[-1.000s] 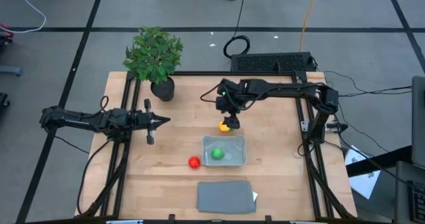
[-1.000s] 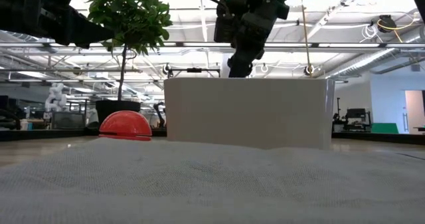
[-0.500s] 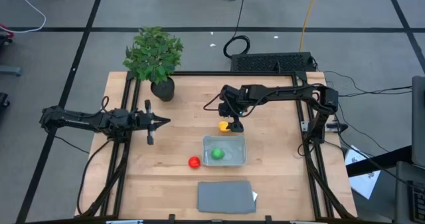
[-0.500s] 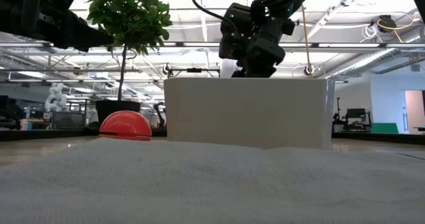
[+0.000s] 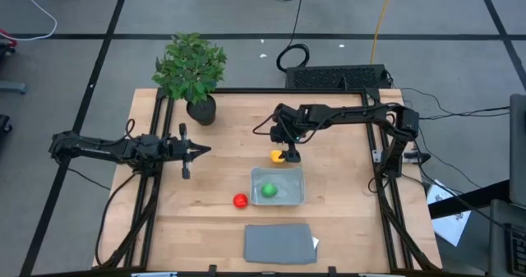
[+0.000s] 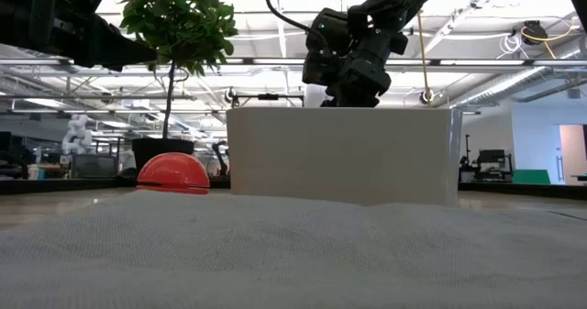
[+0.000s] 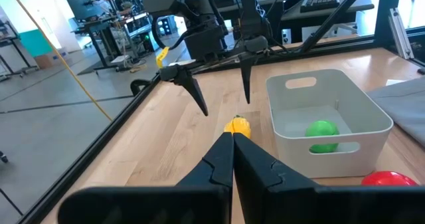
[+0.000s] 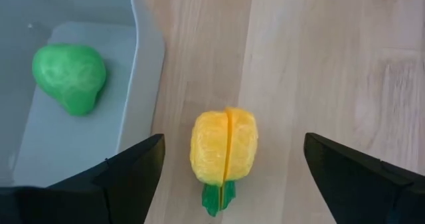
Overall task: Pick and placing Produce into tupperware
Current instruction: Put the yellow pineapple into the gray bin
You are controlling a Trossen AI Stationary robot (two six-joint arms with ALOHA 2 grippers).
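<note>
The yellow produce (image 8: 224, 146) with its green tip (image 8: 217, 197) lies on the table just beyond the tupperware's far wall. My right gripper (image 8: 232, 139) is open and points down over it, one finger on each side and apart from it; in the high view it is right gripper (image 5: 288, 151) over yellow produce (image 5: 277, 155). The bluish-grey tupperware (image 5: 289, 177) holds the green ball (image 5: 269, 190). The red ball (image 5: 239, 200) rests on the table left of the tub. My left gripper (image 5: 201, 150) is shut and waits at the table's left.
A grey cloth (image 5: 279, 242) lies flat by the near edge. A potted plant (image 5: 191, 67) stands at the far left corner. Bare wood shows between the left gripper and the tub, and on the tub's right.
My right gripper has come down toward the yellow produce, shifting slightly toward the near edge, and now stands lower behind the tub in the low view. The produce, tub and left arm have kept still.
</note>
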